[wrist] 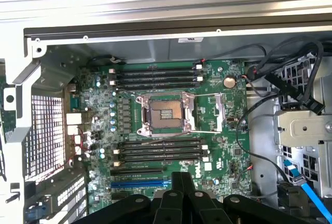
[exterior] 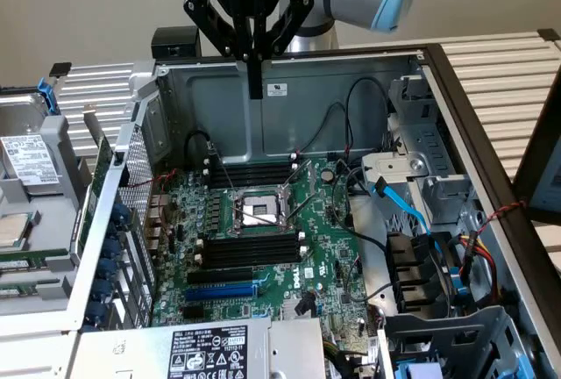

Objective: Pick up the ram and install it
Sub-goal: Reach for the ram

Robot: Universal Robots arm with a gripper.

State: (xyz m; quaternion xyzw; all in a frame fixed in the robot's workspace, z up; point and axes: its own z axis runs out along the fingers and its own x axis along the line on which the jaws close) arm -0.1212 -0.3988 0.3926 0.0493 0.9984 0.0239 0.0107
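My gripper [exterior: 255,88] hangs shut above the back wall of the open computer case [exterior: 289,81], with nothing between its fingers. In the wrist view its fingertips [wrist: 181,178] are pressed together over the near edge of the motherboard [wrist: 218,146]. A thin green board strip [exterior: 102,168], which looks like the ram, stands just outside the case wall on the exterior view's left, well away from the gripper. The black memory slots [exterior: 250,171] [wrist: 155,76] behind the processor socket [exterior: 257,212] hold nothing. The same goes for the second bank of memory slots [exterior: 250,250] [wrist: 161,151] in front of it.
A blue expansion slot [exterior: 219,291] lies in front of the memory slots. Black cables [exterior: 351,133] and a blue cable [exterior: 403,208] run along the drive cage [exterior: 421,177] on the exterior view's right. A power supply [exterior: 206,353] sits at the front. Grey holders with computer parts stand on the exterior view's left.
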